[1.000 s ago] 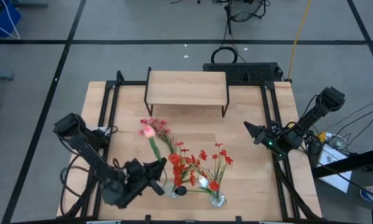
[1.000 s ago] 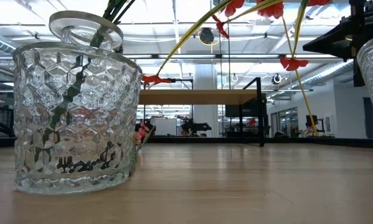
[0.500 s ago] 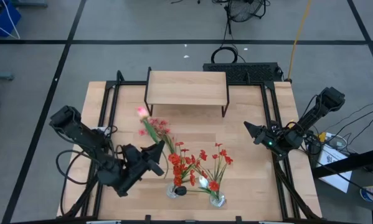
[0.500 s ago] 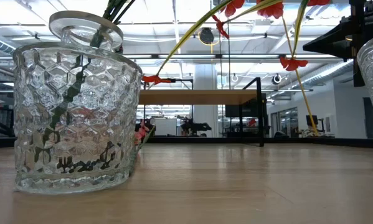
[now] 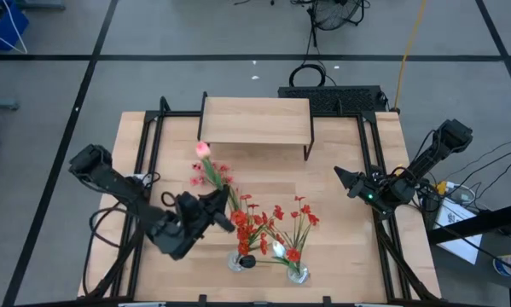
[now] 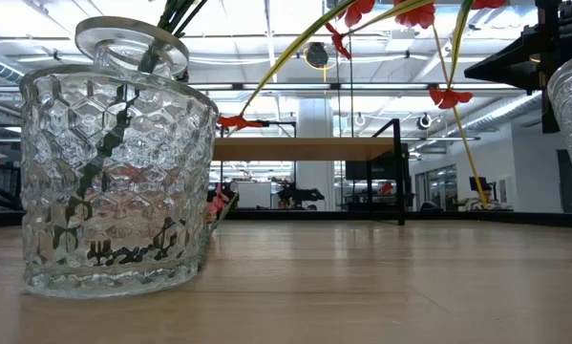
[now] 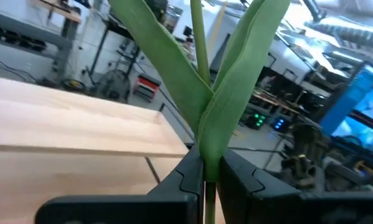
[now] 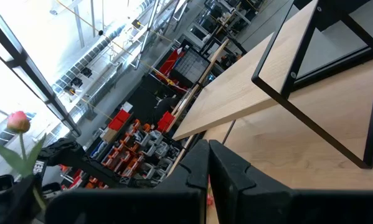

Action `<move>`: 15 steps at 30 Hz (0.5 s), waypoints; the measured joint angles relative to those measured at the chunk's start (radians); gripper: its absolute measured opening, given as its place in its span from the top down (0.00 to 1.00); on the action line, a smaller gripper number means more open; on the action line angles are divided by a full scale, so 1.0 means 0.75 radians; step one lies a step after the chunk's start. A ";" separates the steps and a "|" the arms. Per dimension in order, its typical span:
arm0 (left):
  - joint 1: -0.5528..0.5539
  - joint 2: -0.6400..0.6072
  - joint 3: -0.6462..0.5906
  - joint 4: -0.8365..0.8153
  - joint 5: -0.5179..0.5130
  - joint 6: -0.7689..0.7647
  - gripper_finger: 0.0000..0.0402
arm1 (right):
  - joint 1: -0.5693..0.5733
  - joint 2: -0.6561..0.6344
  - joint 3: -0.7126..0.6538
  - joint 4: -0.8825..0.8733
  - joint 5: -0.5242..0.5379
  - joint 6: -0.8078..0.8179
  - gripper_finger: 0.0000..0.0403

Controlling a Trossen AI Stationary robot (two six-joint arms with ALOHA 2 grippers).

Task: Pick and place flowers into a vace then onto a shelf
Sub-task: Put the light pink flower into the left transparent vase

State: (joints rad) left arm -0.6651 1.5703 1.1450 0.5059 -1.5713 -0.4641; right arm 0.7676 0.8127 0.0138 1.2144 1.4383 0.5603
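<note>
In the high view we see the left gripper (image 5: 223,211) left of center over the tabletop (image 5: 340,256), its fingers pinching a pink-bloomed flower stem (image 5: 211,168) that rises toward the shelf (image 5: 257,120) at upper center. Two glass vases (image 5: 238,261) at lower center already hold red flowers (image 5: 257,226). The right gripper (image 5: 342,178) waits at right, fingers pressed together. We judge the carrying step is underway; next the stem's foot must be steered over a vase mouth and lowered
</note>
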 joint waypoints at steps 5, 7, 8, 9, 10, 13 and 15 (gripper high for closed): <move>-0.005 -0.014 0.000 0.056 0.003 -0.028 0.91 | 0.000 0.000 0.000 0.000 0.000 0.000 0.99; 0.009 -0.036 0.000 0.059 0.002 0.007 0.91 | 0.000 -0.001 0.000 0.000 0.000 0.000 0.99; 0.018 -0.042 0.001 0.064 -0.002 0.011 0.91 | 0.000 0.000 0.000 0.000 0.000 0.000 0.99; 0.023 -0.043 0.002 0.066 -0.003 0.015 0.91 | 0.000 0.000 0.000 0.000 0.000 0.000 0.99; 0.028 -0.043 0.002 0.061 -0.002 0.053 0.91 | 0.000 0.000 0.000 0.000 0.000 0.000 0.99; 0.034 -0.060 -0.001 0.046 0.003 0.256 0.91 | 0.000 0.000 0.000 0.000 0.000 0.000 0.99; 0.038 -0.068 0.001 0.056 -0.003 0.323 0.91 | 0.000 0.000 0.000 0.000 0.000 0.000 0.99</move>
State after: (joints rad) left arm -0.6367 1.5196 1.1456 0.5480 -1.5734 -0.2220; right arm 0.7677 0.8128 0.0139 1.2144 1.4380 0.5606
